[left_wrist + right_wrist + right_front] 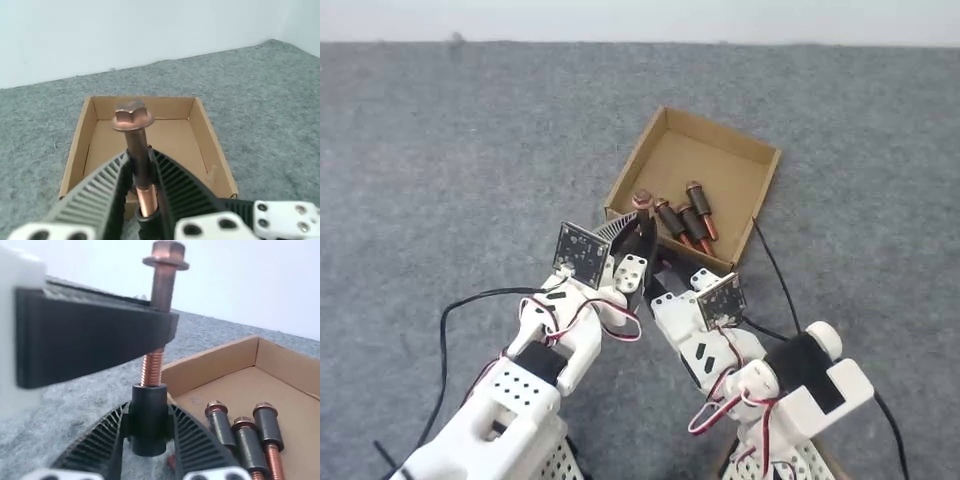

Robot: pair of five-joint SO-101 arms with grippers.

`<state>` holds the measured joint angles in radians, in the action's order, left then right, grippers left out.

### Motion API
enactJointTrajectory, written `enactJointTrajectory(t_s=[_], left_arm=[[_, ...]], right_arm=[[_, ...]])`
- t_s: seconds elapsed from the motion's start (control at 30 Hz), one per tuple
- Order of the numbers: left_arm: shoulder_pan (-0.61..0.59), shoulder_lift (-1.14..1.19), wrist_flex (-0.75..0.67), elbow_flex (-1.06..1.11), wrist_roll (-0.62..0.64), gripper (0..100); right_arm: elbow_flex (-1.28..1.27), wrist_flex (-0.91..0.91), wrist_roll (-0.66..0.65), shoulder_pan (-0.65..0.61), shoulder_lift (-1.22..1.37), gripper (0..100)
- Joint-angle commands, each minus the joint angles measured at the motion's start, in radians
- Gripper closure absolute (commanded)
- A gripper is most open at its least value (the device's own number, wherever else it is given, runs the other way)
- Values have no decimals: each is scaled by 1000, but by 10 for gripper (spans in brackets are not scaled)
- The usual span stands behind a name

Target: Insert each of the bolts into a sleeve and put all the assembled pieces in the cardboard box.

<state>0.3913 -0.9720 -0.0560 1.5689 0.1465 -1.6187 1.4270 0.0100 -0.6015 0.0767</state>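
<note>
- While the left gripper [140,156] is clamped narrow on the bolt [136,135] at mid-shank, the bolt stands upright, head up, over the near-left corner of the box [720,135].
- Directly below it, the right gripper [148,412] is closed around the sleeve [148,427], which is also upright.
- Threaded end of the bolt meets the top opening of the sleeve; cannot tell how deep it sits inside.
- Both grippers come together tip to tip just at the near-left wall of the box.
- Open-topped box rests on the grey mat [440,150], far of the arms and slightly right of centre.
- Three assembled pieces [682,220] lie side by side on the box floor close to its near wall, heads toward the far side.
</note>
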Motion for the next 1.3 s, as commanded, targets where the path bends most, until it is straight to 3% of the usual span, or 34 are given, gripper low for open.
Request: enactJointTrajectory(t_s=[0.0,0.27,0.77,1.27], left_arm=[[-32,5,-6,22,-8,989],[11,6,-3,41,-8,989],[-18,5,-8,35,-8,989],[-23,6,-8,35,-8,989]], right_arm=[[46,53,11,59,-16,993],[48,54,11,62,-16,993],[58,56,11,85,-16,993],[35,216,12,107,-7,993]])
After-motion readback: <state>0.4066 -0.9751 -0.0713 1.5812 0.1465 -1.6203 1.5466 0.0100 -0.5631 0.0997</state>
